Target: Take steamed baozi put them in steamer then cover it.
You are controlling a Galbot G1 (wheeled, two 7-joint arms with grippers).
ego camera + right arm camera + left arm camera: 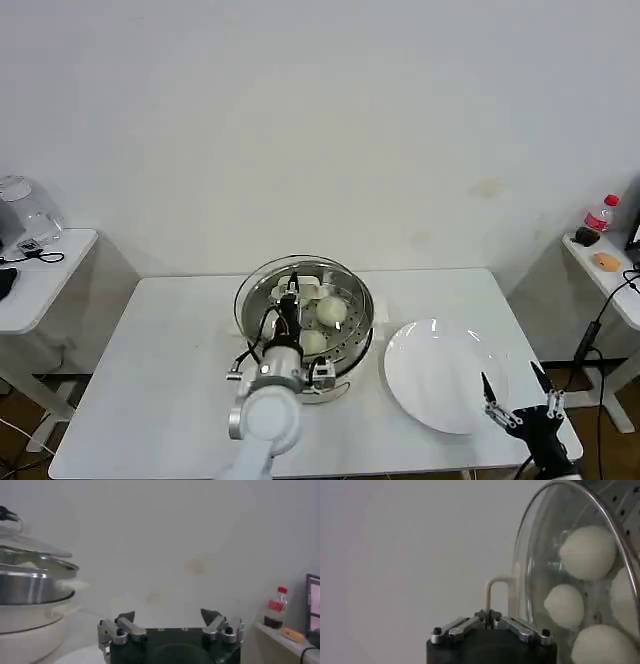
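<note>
Baozi in steamer mid-table; plate bare. Left gripper clamped on cover handle, seating it. Right gripper open, empty.

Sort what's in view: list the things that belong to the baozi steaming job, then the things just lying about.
Job:
- steamed baozi, in the steamer
- steamer
- cover, held over the steamer
- left gripper, shut on the cover's handle
- right gripper, open, by the plate's near edge

Lying about:
- white plate, bare
- drink bottle, on the side table
</note>
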